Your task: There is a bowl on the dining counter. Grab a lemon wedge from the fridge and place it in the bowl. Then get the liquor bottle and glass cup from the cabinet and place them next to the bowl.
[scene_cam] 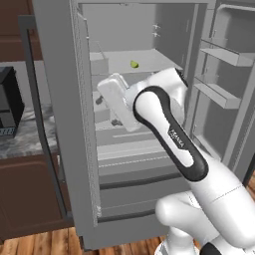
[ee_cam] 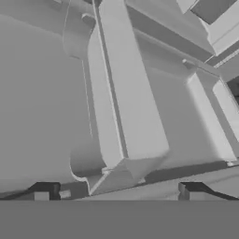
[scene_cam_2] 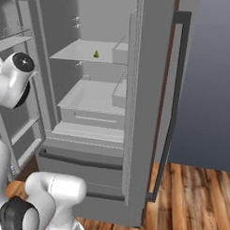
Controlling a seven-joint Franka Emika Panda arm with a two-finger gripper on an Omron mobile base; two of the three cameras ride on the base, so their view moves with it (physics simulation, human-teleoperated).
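In the left base view, the lemon wedge [scene_cam: 134, 64] sits mid-shelf on the fridge's upper shelf [scene_cam: 154, 60], toward its front edge; the arm's hand is lower, so the wedge lies above and beyond it.

The right base view shows the lemon wedge [scene_cam_2: 96, 54] alone on that shelf.

In the hand view, the gripper [ee_cam: 119, 191] stands wide open, empty, facing grey fridge panels.

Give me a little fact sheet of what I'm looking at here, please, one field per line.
place: kitchen, in front of an open fridge
fridge doors: both swung open
lemon wedge: small yellow-green piece lying alone on the upper shelf
arm: white, in front of the fridge, its hand by the open left door
end effector: open, holding nothing, pointed at the inner side of the open left door
lemon status: not yet picked up
beside fridge: stone counter with a dark appliance
floor: wood planks
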